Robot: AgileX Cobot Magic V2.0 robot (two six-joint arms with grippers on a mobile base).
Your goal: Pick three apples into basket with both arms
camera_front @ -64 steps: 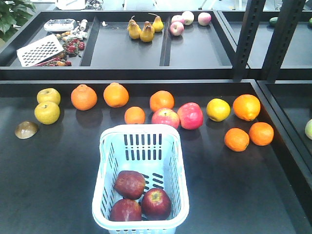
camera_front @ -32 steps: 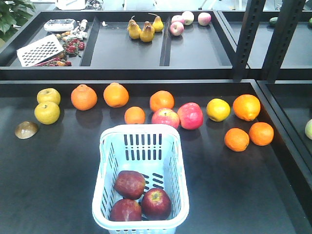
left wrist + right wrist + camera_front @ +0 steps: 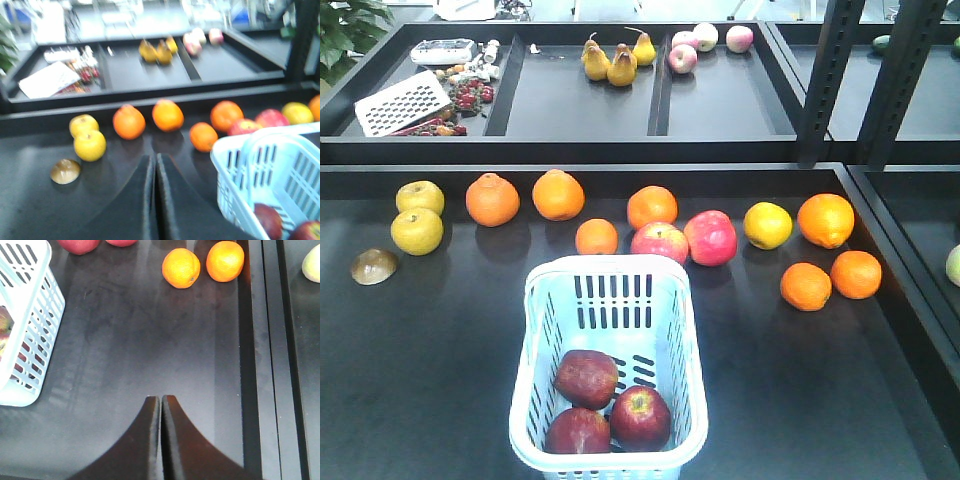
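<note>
All three apples (image 3: 597,403) lie inside the basket (image 3: 534,340), bunched at its near end, so the picking looks finished and nothing dark red remains loose on the table (image 3: 420,380). The left hand (image 3: 154,165) has its fingers pressed together and holds nothing; the basket sits to its right and slightly ahead. The right hand (image 3: 161,405) is likewise pinched closed and empty above bare table, with the basket off to its left and two oranges (image 3: 181,268) well ahead of it. What remains appears to be only parking the arms.
</note>
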